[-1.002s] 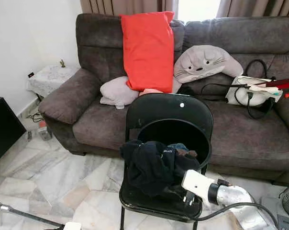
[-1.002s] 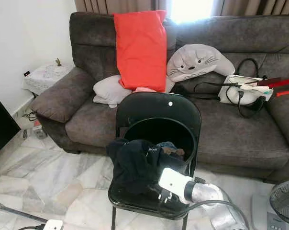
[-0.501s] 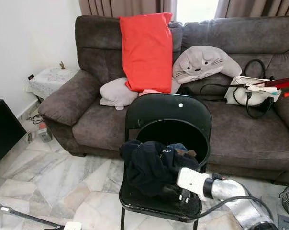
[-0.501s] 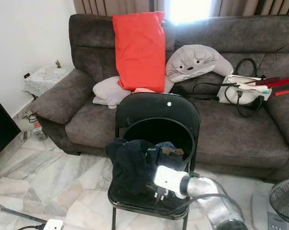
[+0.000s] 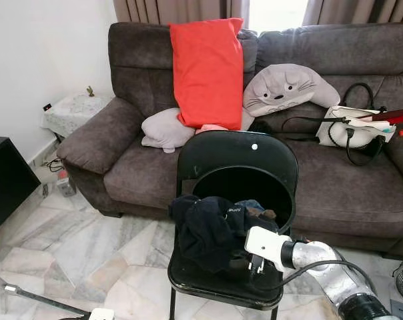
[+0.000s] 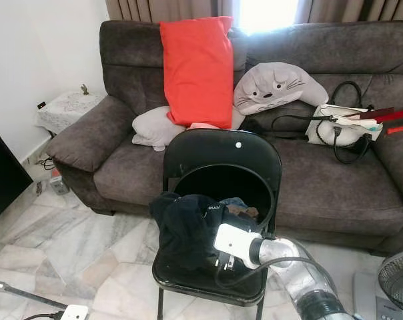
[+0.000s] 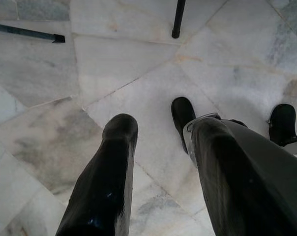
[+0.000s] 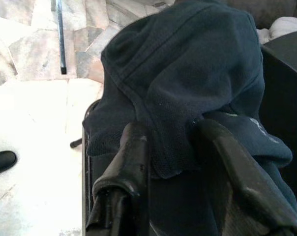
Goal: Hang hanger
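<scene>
A black folding chair (image 5: 236, 160) stands in front of the sofa with a heap of dark navy clothing (image 5: 208, 227) on its seat. My right gripper (image 5: 255, 264) reaches low over the seat into the right side of that heap. In the right wrist view, my right gripper (image 8: 173, 130) is open and its black fingers (image 8: 133, 152) stand on either side of a hanging fold of the navy cloth (image 8: 188, 73). I cannot make out a hanger in the heap. My left gripper (image 7: 161, 123) hangs open above the marble floor.
A grey sofa (image 5: 335, 180) behind the chair holds a red cushion (image 5: 205, 70), a grey plush cushion (image 5: 288, 87) and a white bag with a black cord (image 5: 351, 130). A black cabinet (image 5: 1, 177) stands left, a fan (image 6: 398, 273) lower right, and a metal stand leg (image 5: 35, 300) lies on the floor.
My right arm has pushed further left across the chair seat, bringing the gripper in against the clothing heap. The camera has shifted slightly.
</scene>
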Controlling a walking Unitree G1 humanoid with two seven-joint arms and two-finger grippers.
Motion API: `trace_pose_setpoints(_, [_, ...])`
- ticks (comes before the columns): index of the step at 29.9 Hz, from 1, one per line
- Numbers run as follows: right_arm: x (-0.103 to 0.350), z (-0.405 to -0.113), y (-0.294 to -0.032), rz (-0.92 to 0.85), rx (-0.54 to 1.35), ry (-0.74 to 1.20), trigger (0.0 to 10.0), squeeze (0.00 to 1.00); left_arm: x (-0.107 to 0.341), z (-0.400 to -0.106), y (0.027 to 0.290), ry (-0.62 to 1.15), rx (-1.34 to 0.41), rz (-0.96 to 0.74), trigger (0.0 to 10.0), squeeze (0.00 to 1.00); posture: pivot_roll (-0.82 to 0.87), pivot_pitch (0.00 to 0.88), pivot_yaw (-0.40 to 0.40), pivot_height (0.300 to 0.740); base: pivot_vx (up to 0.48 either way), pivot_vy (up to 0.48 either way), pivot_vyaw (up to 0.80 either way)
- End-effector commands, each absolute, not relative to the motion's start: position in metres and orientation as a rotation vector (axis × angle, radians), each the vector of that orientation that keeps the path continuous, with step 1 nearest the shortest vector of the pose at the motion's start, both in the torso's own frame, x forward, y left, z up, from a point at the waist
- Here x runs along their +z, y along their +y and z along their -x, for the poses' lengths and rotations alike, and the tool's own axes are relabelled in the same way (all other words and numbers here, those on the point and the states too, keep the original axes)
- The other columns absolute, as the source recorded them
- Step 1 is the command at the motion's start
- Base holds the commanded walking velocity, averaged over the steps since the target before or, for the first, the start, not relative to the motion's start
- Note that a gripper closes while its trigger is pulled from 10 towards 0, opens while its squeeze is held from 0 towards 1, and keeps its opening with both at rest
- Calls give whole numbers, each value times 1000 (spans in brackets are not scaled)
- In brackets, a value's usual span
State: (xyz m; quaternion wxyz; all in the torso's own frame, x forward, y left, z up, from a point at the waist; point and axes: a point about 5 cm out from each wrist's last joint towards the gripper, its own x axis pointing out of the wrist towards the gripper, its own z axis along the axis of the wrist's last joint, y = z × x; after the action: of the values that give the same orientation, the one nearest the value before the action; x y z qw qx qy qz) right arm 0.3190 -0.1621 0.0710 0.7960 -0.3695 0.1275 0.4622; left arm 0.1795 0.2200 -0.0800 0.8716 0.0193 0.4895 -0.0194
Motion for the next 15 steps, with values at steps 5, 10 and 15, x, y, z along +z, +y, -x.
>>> trace_pose_setpoints(5, [87, -330, -160, 788, 967, 208, 0, 0, -79, -179, 224, 1039, -45, -70, 10000, 0, -103, 0, 108, 740, 0, 0, 0])
trace_pose_setpoints(10, [102, -338, -160, 746, 938, 150, 0, 0, -79, -180, 223, 1040, -47, -71, 10000, 0, -105, 0, 108, 740, 0, 0, 0])
trace_pose_setpoints(15, [120, -346, -159, 694, 920, 83, 0, 0, -79, -180, 223, 1040, -51, -71, 10000, 0, -111, 0, 106, 740, 0, 0, 0])
